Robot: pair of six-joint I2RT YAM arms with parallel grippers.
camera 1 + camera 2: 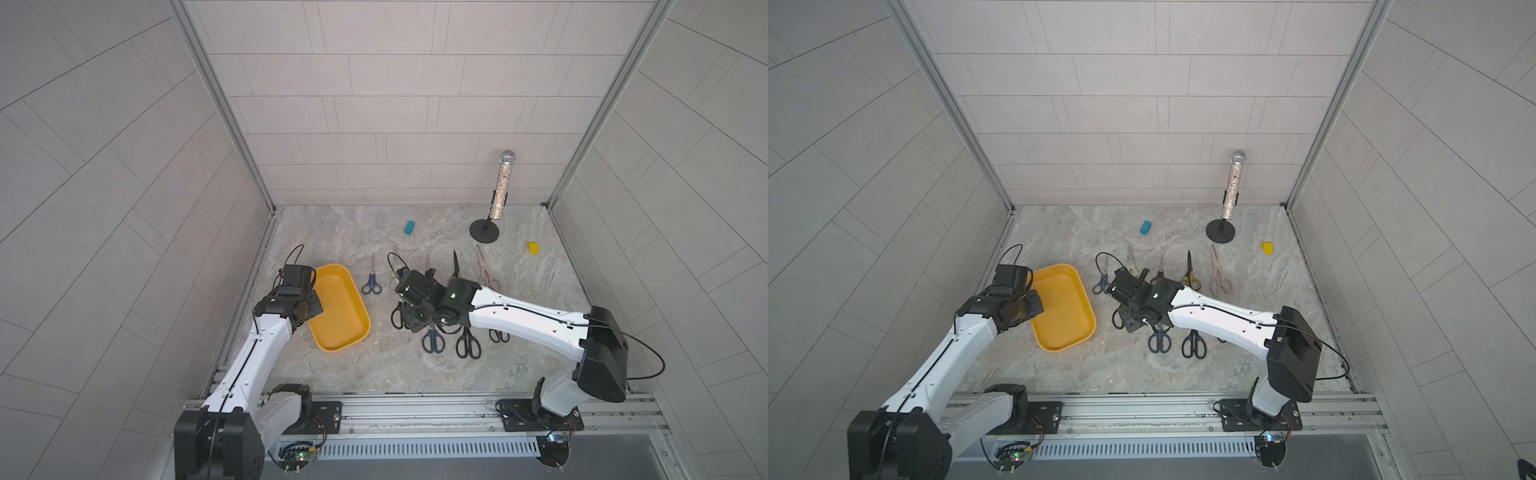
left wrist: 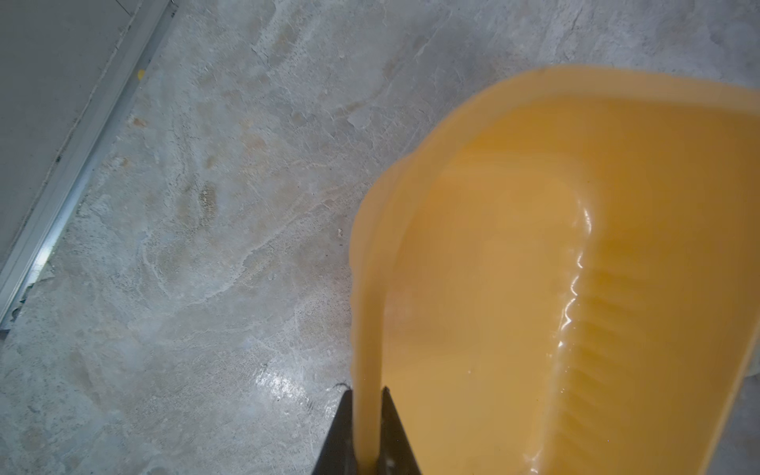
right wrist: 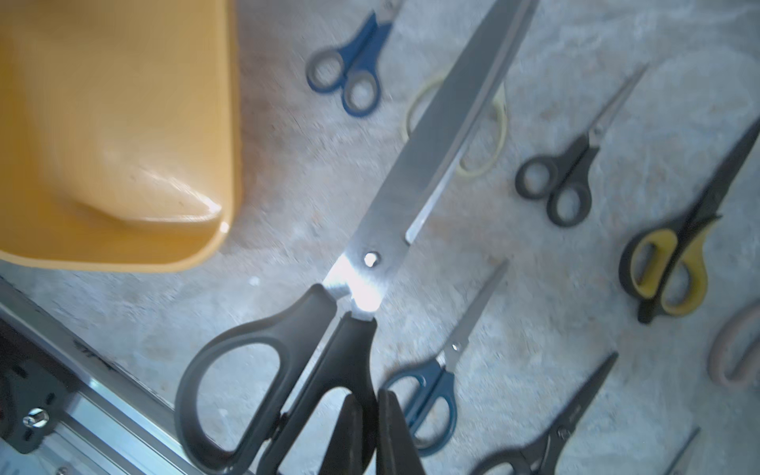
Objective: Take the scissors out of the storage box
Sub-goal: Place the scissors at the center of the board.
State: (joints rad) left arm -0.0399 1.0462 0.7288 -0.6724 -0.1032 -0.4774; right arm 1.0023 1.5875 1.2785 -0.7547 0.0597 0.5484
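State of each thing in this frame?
Mustard-yellow plastic storage box: empty.
Left tool: shut on box rim.
Right tool: shut on large black-handled steel scissors, by the handle.
Other scissors: lying on the marble table, outside the box.
Glittery microphone: upright in stand.

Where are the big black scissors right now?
In the right wrist view, the big black scissors are clamped in the right pincer, beside the storage box.

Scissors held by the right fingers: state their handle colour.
Black. The large scissors show best in the right wrist view.
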